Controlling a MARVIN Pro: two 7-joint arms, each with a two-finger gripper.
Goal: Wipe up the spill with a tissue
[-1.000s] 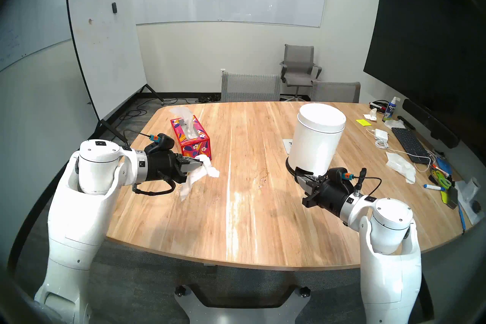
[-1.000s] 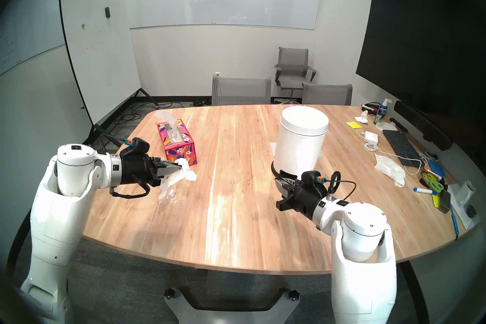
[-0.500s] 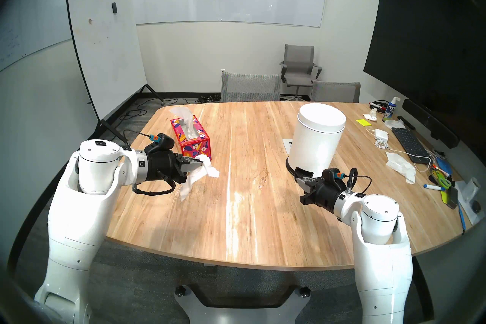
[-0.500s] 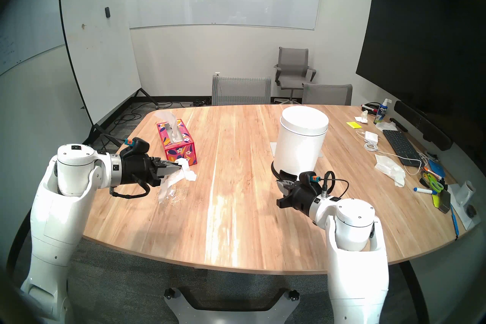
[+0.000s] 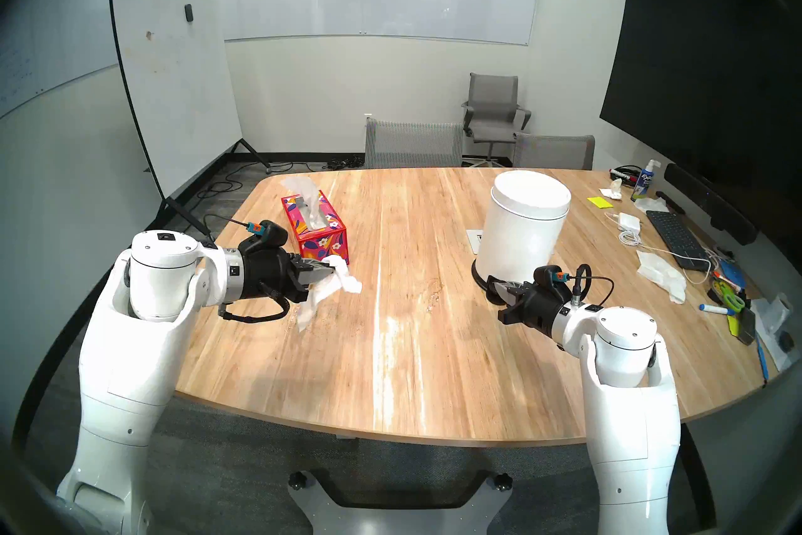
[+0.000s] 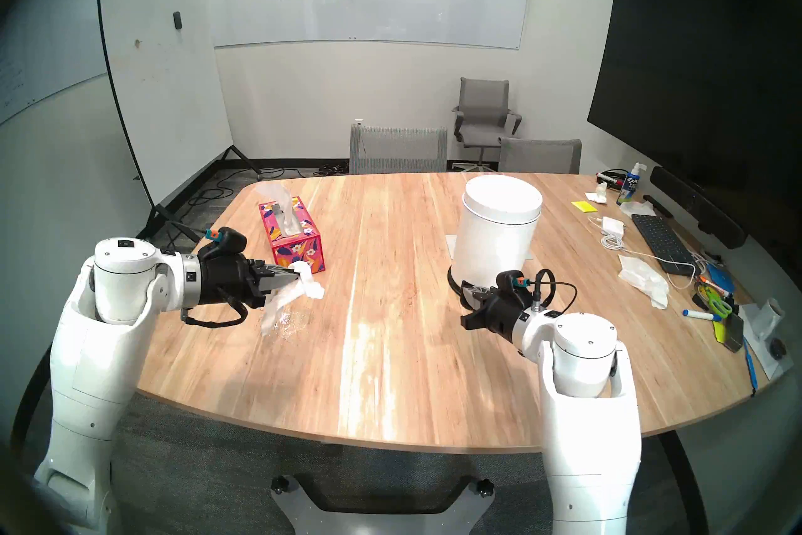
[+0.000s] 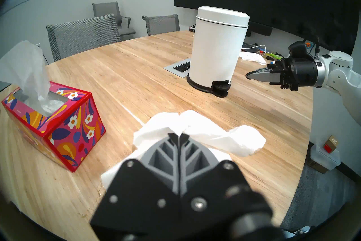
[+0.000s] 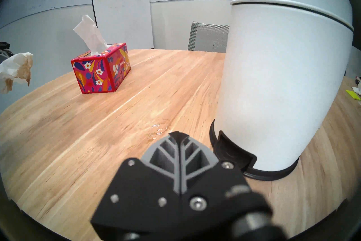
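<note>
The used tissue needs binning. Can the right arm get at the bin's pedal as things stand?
Probably yes: the right gripper, shut and empty, hangs just beside the pedal, nothing between them.

The wooden table (image 5: 434, 369) carries a floral tissue box (image 5: 314, 232) far left, a white pedal bin (image 5: 520, 230) right, and keyboard (image 5: 672, 236) clutter far right.

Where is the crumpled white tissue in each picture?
Head left: crumpled white tissue left of centre, in left gripper.
Head right: left of centre.
Left wrist: bottom centre.
Right wrist: far left edge, brown-stained.
Shared landmark: red floral cardboard box.
</note>
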